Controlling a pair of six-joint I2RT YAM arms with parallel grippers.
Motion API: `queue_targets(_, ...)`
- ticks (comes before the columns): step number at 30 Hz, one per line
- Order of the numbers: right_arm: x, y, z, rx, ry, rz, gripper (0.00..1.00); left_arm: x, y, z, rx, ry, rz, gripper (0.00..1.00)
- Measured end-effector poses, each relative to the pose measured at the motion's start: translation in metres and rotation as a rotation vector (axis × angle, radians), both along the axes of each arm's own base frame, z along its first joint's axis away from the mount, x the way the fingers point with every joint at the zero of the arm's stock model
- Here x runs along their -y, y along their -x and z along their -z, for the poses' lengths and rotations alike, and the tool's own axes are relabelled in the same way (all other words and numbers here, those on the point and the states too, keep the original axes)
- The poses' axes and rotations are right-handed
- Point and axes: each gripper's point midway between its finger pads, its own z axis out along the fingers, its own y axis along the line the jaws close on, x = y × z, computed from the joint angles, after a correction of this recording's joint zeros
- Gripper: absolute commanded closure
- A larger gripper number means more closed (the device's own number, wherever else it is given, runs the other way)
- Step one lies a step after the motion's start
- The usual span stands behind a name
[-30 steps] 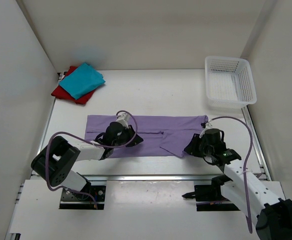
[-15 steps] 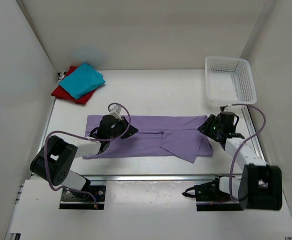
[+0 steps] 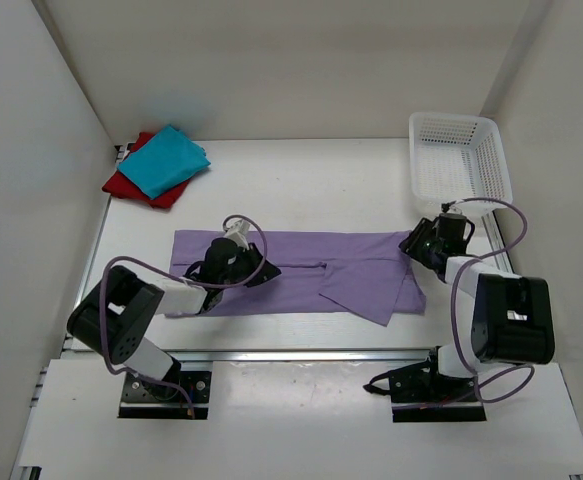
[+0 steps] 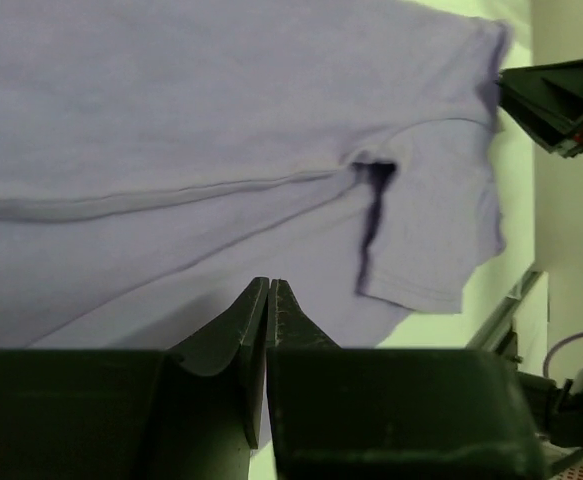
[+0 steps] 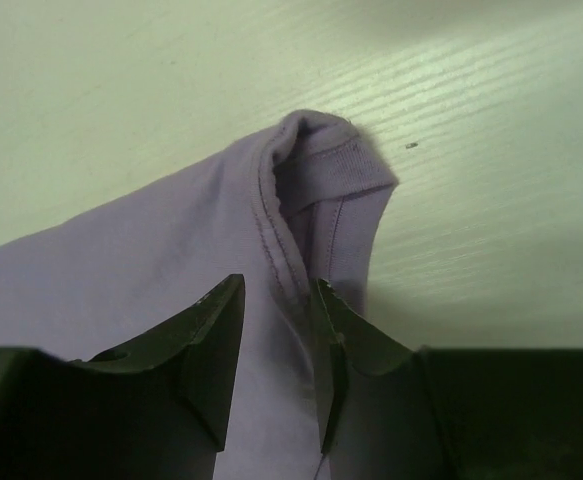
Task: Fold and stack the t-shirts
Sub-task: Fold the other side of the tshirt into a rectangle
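The pale lilac t-shirt (image 3: pixel 311 250) lies flat across the middle of the table as a long strip, with one flap folded over near its right end. My left gripper (image 3: pixel 257 268) hovers over its left half, jaws shut with nothing between them (image 4: pixel 270 282). My right gripper (image 3: pixel 417 246) is at the shirt's far right corner. Its jaws stand open on either side of the stitched hem (image 5: pixel 301 215), which lies between the fingertips (image 5: pixel 279 285). A folded teal t-shirt (image 3: pixel 163 160) rests on a folded red t-shirt (image 3: pixel 131 186) at the far left corner.
A white mesh basket (image 3: pixel 453 118) stands at the far right corner, just beyond the right gripper. White walls close in the table on the left, far and right sides. A metal rail (image 3: pixel 301 352) runs along the near edge.
The right gripper moved from the shirt's near right edge to its far right corner and its jaws have opened. The shirt's right end now reaches further right. The left gripper barely shifted.
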Motion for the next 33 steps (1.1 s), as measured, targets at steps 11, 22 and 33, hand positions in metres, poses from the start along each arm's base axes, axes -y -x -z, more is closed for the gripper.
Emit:
queue_targets(11, 0.010, -0.020, -0.003, 0.006, 0.012, 0.030, 0.99, -0.046, 0.001, 0.037, -0.093, -0.026, -0.119, 0.87)
queue_targets(22, 0.028, -0.061, 0.003, -0.015, 0.011, 0.057, 0.72, -0.074, 0.008, 0.040, -0.122, 0.027, -0.189, 0.87)
queue_targets(33, 0.007, -0.039, -0.044, 0.073, 0.063, 0.042, 0.99, -0.066, 0.006, 0.000, -0.032, 0.044, -0.169, 0.84)
